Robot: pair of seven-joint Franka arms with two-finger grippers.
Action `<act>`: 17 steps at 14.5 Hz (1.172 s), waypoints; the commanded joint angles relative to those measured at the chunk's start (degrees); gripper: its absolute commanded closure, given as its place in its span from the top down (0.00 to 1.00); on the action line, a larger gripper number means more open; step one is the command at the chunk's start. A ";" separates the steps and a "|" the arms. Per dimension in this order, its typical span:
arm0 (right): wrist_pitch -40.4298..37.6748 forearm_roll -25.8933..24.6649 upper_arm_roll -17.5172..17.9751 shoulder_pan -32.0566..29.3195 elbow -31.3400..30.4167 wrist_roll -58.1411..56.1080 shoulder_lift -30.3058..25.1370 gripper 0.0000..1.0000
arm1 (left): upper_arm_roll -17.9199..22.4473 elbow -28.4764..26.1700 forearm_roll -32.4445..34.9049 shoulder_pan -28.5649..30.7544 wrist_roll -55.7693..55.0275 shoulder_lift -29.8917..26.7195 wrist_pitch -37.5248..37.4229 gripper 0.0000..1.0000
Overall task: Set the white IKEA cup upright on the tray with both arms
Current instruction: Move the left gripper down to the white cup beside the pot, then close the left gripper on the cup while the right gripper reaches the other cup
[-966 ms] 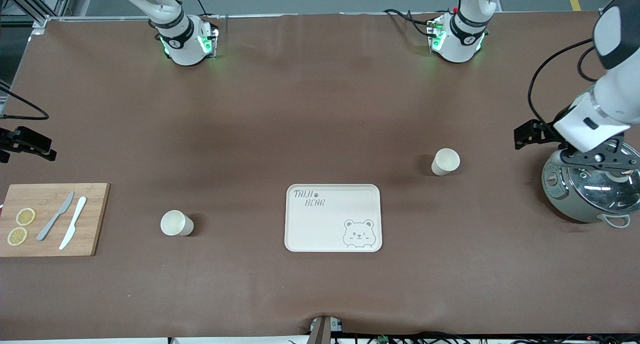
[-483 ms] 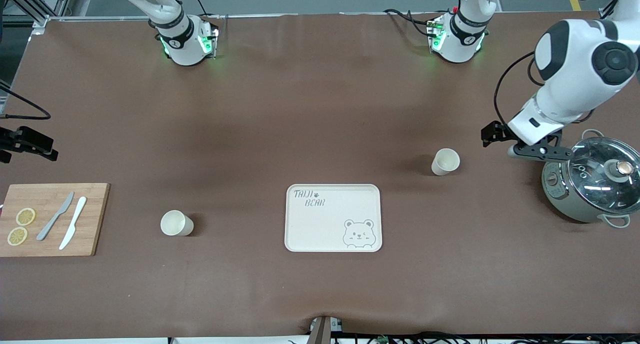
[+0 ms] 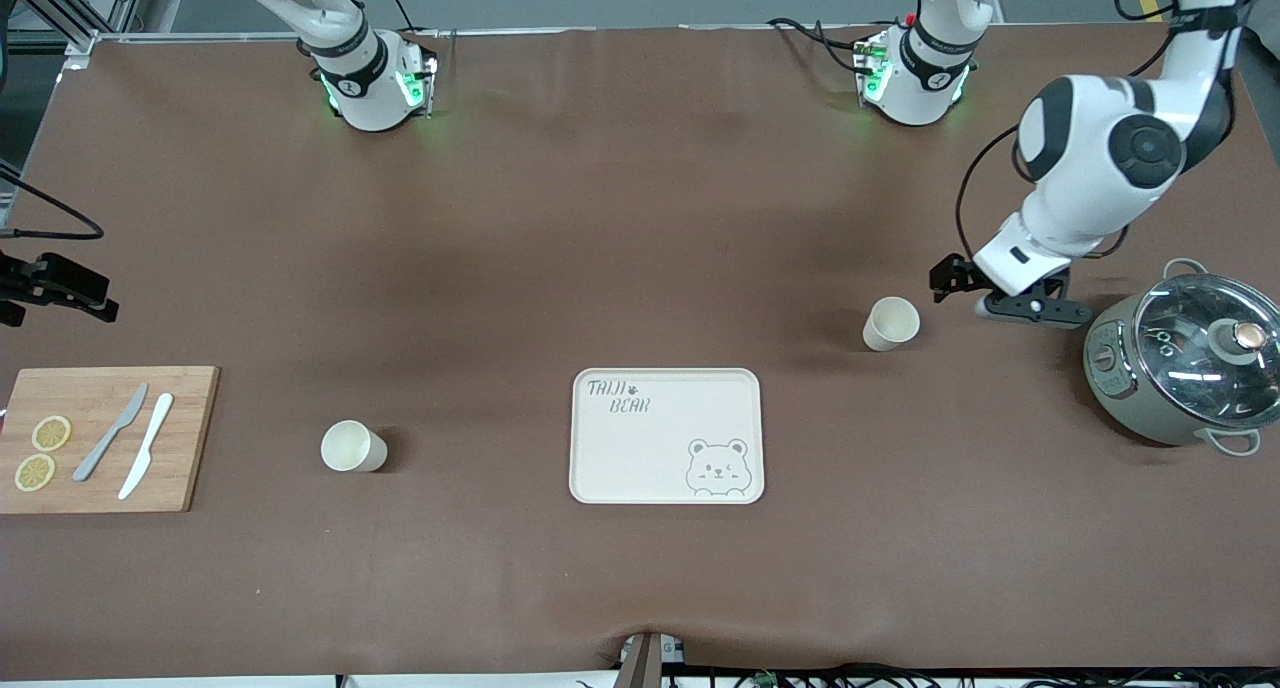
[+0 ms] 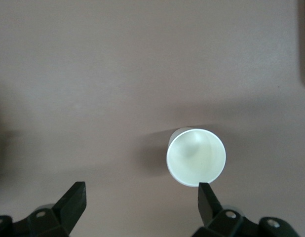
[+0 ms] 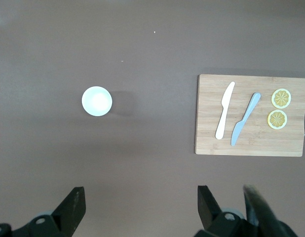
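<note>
A white cup (image 3: 890,323) stands upright on the brown table, farther from the front camera than the cream tray (image 3: 666,435) with the bear drawing. My left gripper (image 3: 1030,309) hangs over the table beside this cup, between it and the pot. In the left wrist view it (image 4: 141,198) is open and empty, with the cup (image 4: 196,157) just off one fingertip (image 4: 206,195). A second white cup (image 3: 352,447) stands upright toward the right arm's end. My right gripper (image 5: 140,205) is open and empty, high over the table, looking down on that cup (image 5: 96,101).
A grey-green pot (image 3: 1180,368) with a glass lid stands at the left arm's end of the table. A wooden cutting board (image 3: 105,438) with two knives and two lemon slices lies at the right arm's end, and shows in the right wrist view (image 5: 251,114).
My left arm has swung from over the pot toward the nearby cup, and the gripper now hangs beside it. The cups, tray and right arm have not moved.
</note>
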 commanded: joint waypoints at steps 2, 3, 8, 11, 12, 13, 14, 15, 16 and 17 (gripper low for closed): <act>-0.21 1.15 0.39 -0.41 0.00 0.02 0.89 1.00 | -1.70 -0.58 -0.94 -0.11 -0.99 4.70 6.73 1.00; -0.04 1.15 0.39 0.03 -0.35 0.02 1.24 1.00 | -2.32 -0.58 -0.94 -0.02 -1.26 5.85 8.23 1.00; 13.12 4.84 0.39 2.57 -2.63 0.46 8.87 1.00 | -3.11 -1.28 -0.94 -0.02 -2.93 8.41 12.28 1.00; 16.56 5.02 0.39 4.68 -2.64 0.55 14.32 1.00 | -3.11 -4.00 -0.94 0.07 -2.93 8.06 14.91 1.00; 18.14 5.02 0.39 5.04 -2.64 0.55 15.73 1.00 | -3.11 -4.27 -0.94 0.07 -3.02 8.23 15.62 1.00; 19.03 5.02 0.39 5.22 -2.64 0.55 16.96 1.00 | -3.03 -4.36 -0.94 0.15 -3.02 8.58 16.06 1.00; 19.73 4.76 0.39 5.48 -2.64 0.46 18.11 1.00 | -3.02 -4.54 -0.94 0.24 -2.93 9.28 16.85 1.00; 20.52 4.49 0.39 5.66 -2.64 0.02 19.16 1.00 | -3.02 -4.97 -0.94 0.42 -2.93 9.81 18.42 1.00; 21.23 4.40 0.39 5.57 -2.64 -0.24 20.13 1.00 | -3.11 -5.41 -0.94 0.51 -2.93 10.42 20.09 1.00; 22.02 4.31 0.39 5.57 -2.64 -0.25 20.92 1.00 | -3.11 -5.76 -0.94 0.51 -3.02 10.95 21.15 1.00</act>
